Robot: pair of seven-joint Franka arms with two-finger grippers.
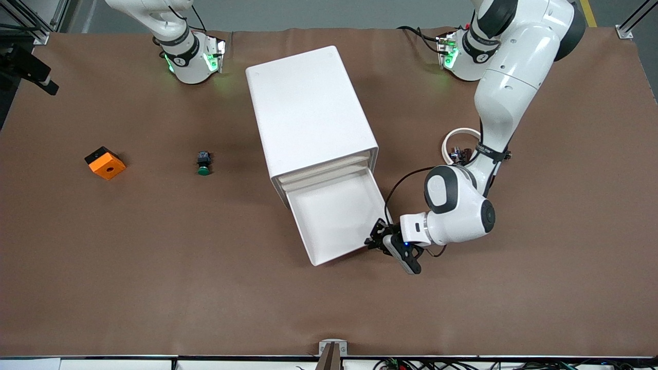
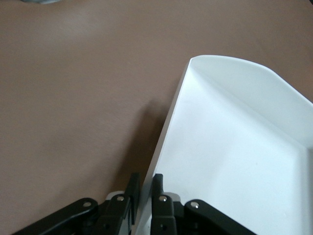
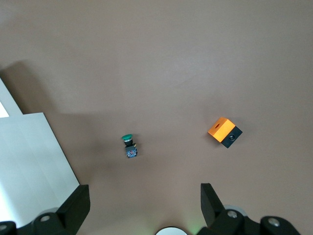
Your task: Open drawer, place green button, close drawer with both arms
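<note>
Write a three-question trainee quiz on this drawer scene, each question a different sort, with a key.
1. True or false: the lowest white plastic tray drawer is pulled out.
2. Where is the small green-capped black button? A) in the drawer B) on the brown table C) in a hand
3. Fill in: the left hand grips the drawer's front ____.

Key: 1 true; 2 B, lying between the orange square block and the white cabinet, with the open right hand above; 3 rim.

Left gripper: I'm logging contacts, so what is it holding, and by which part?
The left gripper is shut on the drawer, pinching its front wall's rim near a corner. The right gripper is open, holding nothing.
</note>
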